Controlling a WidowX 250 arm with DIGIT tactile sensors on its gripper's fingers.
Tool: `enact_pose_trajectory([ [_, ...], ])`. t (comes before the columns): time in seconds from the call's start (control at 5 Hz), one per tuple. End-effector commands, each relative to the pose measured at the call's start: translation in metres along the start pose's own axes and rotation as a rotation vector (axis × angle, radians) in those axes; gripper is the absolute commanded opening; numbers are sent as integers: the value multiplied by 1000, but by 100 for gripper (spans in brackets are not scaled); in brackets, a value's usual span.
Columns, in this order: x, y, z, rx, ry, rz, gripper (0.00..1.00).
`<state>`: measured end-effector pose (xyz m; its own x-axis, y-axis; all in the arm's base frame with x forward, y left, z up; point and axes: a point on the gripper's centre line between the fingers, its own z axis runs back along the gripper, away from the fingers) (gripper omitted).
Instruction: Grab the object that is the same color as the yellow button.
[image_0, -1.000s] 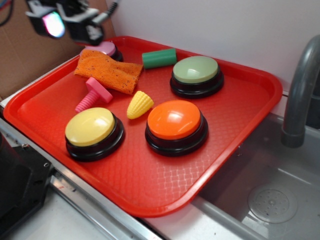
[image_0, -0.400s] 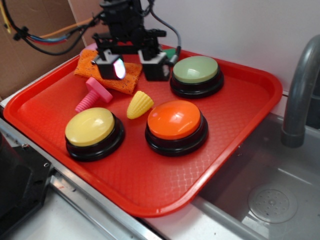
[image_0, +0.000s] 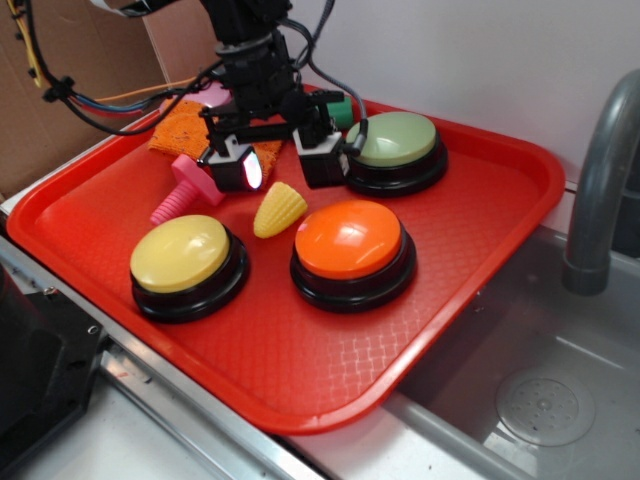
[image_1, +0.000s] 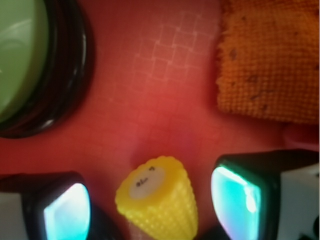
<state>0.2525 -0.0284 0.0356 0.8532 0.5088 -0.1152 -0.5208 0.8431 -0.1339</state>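
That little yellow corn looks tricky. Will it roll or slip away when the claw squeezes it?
The corn lies on its side and is cone-shaped, so a nudge would probably roll it in a curve. It looks like hard, light plastic, unlikely to squash. Its ridged kernels may help the fingers grip, though the taper could let it squirt out.

Four buttons (image_0: 188, 255); one corn (image_0: 279, 209); one screw (image_0: 186, 186); one cloth (image_0: 181, 128); one cylinder (image_0: 338, 108)

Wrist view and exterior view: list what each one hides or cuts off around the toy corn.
- Wrist view: the toy corn is cut off by the bottom edge; its tip is unseen.
- Wrist view: the green button runs off the left edge.
- Exterior view: the arm hides part of the orange cloth.
- Exterior view: the tool covers the tray beneath it.
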Motion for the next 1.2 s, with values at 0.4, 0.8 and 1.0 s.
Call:
enact_pose_trajectory([
  [0.4,-1,-1,-5,18,-27,-38,0],
  [0.8,-4,0,50,111,-100,-322,0],
  [1.0,-10,-2,97,108,-178,-358,0],
])
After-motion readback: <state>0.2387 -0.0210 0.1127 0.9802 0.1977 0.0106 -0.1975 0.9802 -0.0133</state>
